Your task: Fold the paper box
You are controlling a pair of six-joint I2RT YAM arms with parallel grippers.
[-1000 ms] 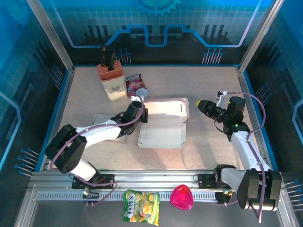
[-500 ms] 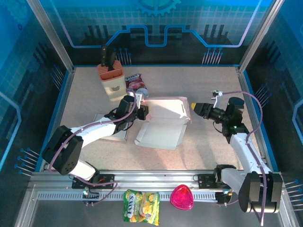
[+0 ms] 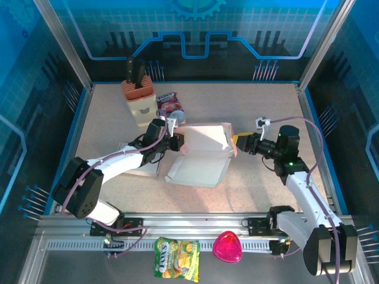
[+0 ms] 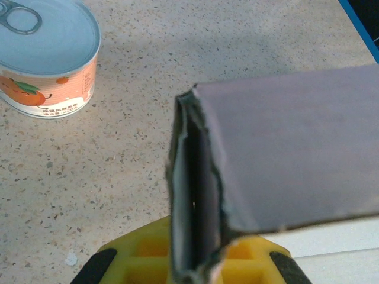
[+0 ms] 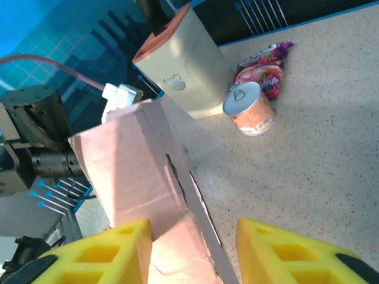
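Mid-bench (image 3: 266, 106), the paper box (image 3: 201, 157) is seen lying open, its lid panel raised along the far side. The lid's left edge is pinched by the left tool (image 3: 177, 142); in the left wrist view the folded card is wedged between yellow pads. At the lid's right end the right tool (image 3: 238, 144) is held spread, its fingers (image 5: 95, 248) set either side of the card's corner. A can (image 4: 44, 56) is standing just beyond the box, near a knife block (image 3: 139, 100).
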